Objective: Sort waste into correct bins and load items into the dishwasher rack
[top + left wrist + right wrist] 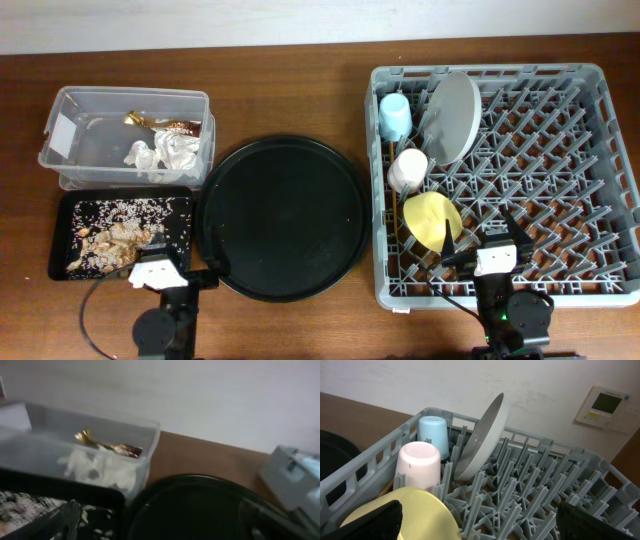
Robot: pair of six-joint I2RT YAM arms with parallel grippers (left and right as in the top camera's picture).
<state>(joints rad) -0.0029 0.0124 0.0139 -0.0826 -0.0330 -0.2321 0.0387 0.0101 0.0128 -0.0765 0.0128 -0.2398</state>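
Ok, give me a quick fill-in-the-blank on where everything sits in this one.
1. The snack wrapper and napkin lie in the ____ tub.
2. The food scraps sit in the shallow ____ tray.
3. In the rack, the ____ bowl lies nearest the right gripper.
Missing words: clear; black; yellow.

The tub [100, 140] is recorded as clear, smooth plastic. The napkin [170, 152] is noted as white paper, crumpled and matt. The snack wrapper [172, 126] is seen as shiny gold-brown film. The round tray [283, 215] is logged as black, smooth, semi-glossy. The dishwasher rack [520, 72] is recorded as matt grey plastic; the table [290, 95] as brown wood grain.
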